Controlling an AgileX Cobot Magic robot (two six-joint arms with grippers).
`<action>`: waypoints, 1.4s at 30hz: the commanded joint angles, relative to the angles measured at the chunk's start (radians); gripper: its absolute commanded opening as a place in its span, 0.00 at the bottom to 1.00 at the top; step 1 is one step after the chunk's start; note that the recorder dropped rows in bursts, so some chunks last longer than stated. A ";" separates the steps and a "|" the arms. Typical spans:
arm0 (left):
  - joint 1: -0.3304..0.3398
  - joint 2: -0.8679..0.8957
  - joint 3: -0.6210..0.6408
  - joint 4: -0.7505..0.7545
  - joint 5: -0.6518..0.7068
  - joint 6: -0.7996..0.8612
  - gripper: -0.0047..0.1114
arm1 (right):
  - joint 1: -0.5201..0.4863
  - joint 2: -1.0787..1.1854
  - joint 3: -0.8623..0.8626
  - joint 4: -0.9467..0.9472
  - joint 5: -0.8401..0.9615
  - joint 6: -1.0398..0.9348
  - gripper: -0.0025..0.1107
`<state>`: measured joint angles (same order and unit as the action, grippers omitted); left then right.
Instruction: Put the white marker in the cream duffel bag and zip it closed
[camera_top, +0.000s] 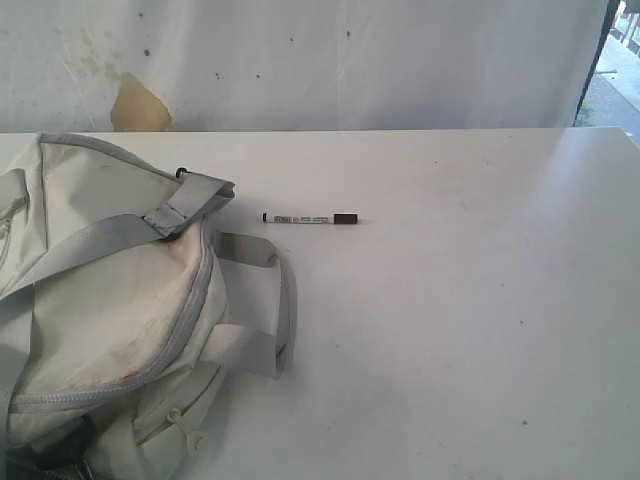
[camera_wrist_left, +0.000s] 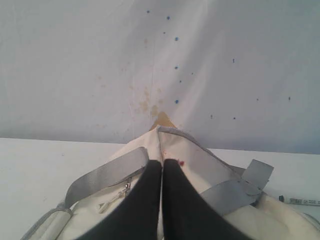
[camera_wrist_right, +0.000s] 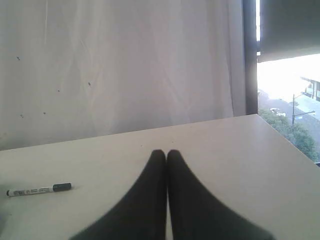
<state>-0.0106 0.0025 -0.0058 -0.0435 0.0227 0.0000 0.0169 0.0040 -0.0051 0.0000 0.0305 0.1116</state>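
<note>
Black left claw (camera_wrist_left: 161, 162), right claw (camera_wrist_right: 166, 152) — pinched

Black robot fingers
On the left gripper (camera_wrist_left: 161, 162) and right gripper (camera_wrist_right: 166, 152), smooth black fingers are seen, narrowing to round tips.

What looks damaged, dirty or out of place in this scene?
The cream duffel bag has faint reddish stains, and the backdrop behind it shows a yellow-brown patch and blue specks. The white marker lies flat on the table, apart from it.
</note>
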 joint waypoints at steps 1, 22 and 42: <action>-0.002 -0.003 0.006 0.001 -0.002 0.000 0.04 | -0.005 -0.004 0.005 0.000 -0.009 -0.002 0.02; -0.002 -0.003 -0.007 -0.012 -0.067 -0.207 0.04 | -0.005 -0.004 -0.117 0.000 -0.089 0.076 0.02; -0.002 0.103 -0.669 0.224 0.777 -0.213 0.04 | -0.005 0.444 -0.643 0.000 0.383 -0.090 0.02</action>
<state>-0.0106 0.0609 -0.6179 0.1433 0.7035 -0.2079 0.0169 0.3763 -0.6235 0.0000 0.3906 0.0332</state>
